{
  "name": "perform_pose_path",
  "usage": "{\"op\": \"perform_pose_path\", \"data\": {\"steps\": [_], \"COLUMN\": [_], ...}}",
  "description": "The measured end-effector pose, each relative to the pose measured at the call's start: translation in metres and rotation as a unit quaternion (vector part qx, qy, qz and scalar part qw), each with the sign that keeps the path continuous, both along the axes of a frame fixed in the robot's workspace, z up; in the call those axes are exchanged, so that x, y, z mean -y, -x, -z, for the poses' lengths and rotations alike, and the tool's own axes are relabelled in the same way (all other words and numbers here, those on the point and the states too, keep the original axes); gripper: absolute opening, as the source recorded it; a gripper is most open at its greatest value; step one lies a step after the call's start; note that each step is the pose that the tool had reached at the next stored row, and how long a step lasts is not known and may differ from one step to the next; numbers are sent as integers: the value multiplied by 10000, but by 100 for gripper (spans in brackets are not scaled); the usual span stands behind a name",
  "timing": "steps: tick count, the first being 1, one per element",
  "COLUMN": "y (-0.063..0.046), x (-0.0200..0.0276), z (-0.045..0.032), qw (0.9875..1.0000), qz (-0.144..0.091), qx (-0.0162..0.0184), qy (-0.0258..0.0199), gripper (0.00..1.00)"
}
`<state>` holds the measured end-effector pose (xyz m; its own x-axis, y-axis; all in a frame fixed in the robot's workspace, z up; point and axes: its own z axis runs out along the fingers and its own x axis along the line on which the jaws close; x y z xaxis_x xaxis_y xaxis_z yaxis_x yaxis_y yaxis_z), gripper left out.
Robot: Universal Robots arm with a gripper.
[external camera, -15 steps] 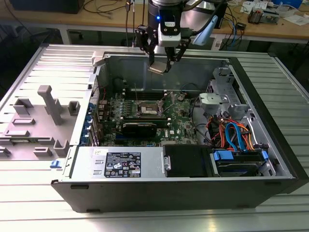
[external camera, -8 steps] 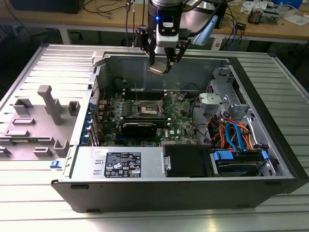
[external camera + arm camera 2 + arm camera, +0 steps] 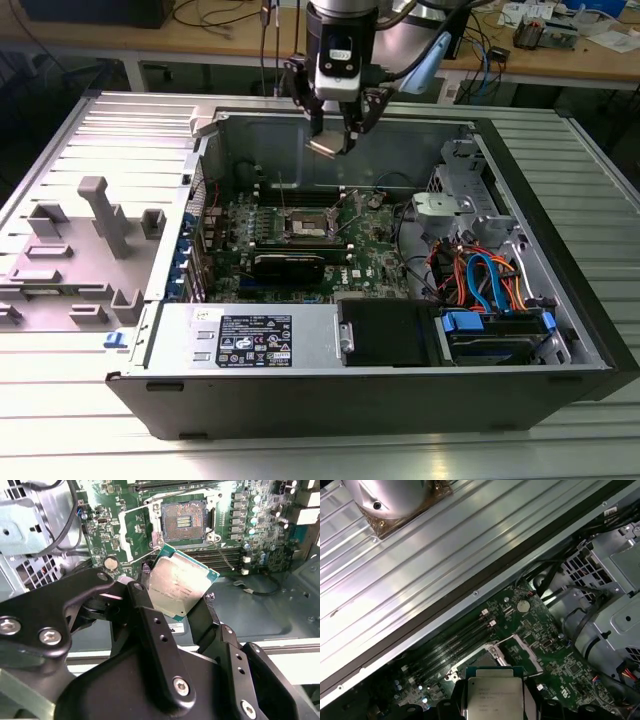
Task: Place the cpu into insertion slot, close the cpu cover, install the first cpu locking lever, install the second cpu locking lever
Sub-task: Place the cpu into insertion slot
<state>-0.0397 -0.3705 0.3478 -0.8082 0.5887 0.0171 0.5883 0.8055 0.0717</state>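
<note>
A ribbed metal counter (image 3: 60,420) is seen carrying an open computer case (image 3: 300,395), which is laid on its side with its inside exposed. On the counter, at the exterior view's left, a grey plastic fixture (image 3: 100,225) is stood just beside the case. Within the case a green motherboard (image 3: 375,250) is mounted flat. It is flanked on the exterior view's right by bundled coloured cables (image 3: 480,275).

The tool (image 3: 335,143) is hung above the board, near the case's far wall and well clear of the components below. Its two black fingers (image 3: 150,625) are drawn partway in and pressed against opposite edges of the cpu, which is gripped between them.

On the board the insertion slot (image 3: 183,520) is seen with its dark contact field exposed inside a silver rim. The cpu cover (image 3: 134,535) is swung open and sits just beside the slot.

The cpu (image 3: 181,587) is carried in the air, tilted, with its silver-grey top turned toward the second wrist view. It is kept apart from the slot and is not touching the board.
</note>
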Motion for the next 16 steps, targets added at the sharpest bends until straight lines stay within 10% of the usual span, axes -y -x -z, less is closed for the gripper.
{"op": "perform_pose_path", "data": {"steps": [7, 16], "y": [0, 0], "x": [0, 0], "z": [29, 31], "qw": [9989, 9989], "qz": [468, 478], "qx": [0, 0], "qy": [4, 3], "gripper": [55, 55]}}
